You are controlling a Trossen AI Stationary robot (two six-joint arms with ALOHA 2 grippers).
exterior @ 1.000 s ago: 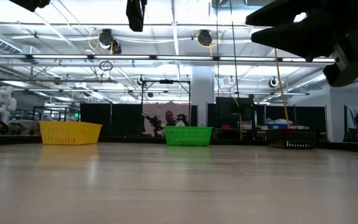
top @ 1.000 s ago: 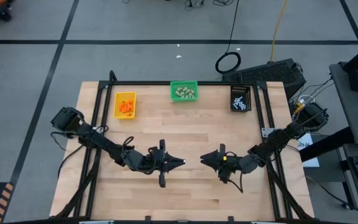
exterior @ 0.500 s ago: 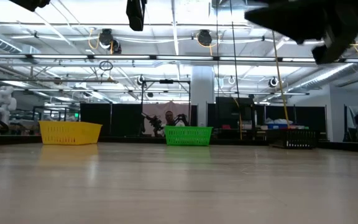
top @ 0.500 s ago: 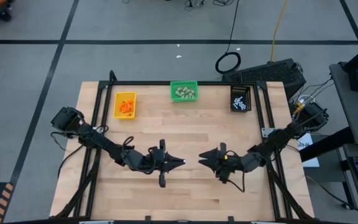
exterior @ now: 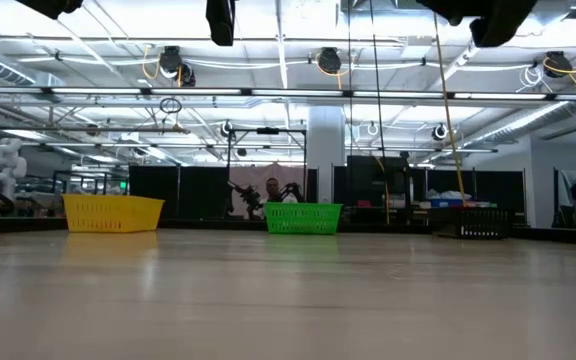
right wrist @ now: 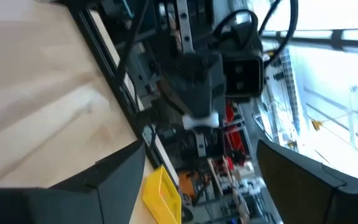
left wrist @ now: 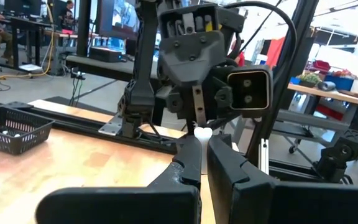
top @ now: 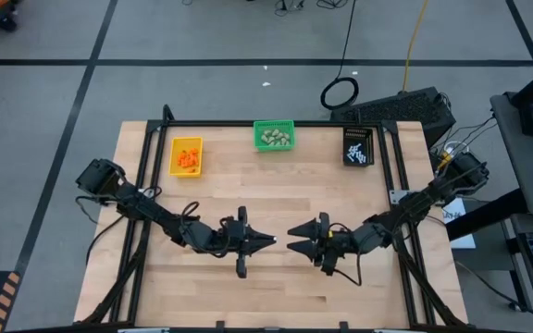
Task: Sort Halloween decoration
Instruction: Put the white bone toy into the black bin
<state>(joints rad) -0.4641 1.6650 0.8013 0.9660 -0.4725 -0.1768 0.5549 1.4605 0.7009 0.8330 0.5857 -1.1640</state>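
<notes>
My left gripper [top: 270,242] hangs level over the middle of the table, shut on a tiny white decoration piece [left wrist: 202,132]. The right wrist view also shows this white piece [right wrist: 202,119]. My right gripper [top: 291,237] faces it from the table's right, level, a short way off. Its fingers stand wide open [right wrist: 199,149] with nothing between them. At the far edge stand a yellow bin [top: 187,155] with orange bits, a green bin [top: 274,137] with beige lumps, and a black bin [top: 358,146] with white sticks. My left gripper pinches the white piece between its two fingers [left wrist: 191,155], at their free ends. The piece's rounded end [left wrist: 203,131] pokes out beyond the tips. The fingers lie level and point toward the table's right. The piece is lifted clear of the table.
Bare wooden tabletop [top: 276,199] lies between the grippers and the three bins. A black frame rail [top: 276,122] runs along the far edge. In the low view only the undersides of the arms [exterior: 220,20] show at the top.
My right gripper has risen and moved toward the table's left, closer to my left gripper, and its fingers have opened wider. In the low view it has climbed almost out of the top of the picture.
</notes>
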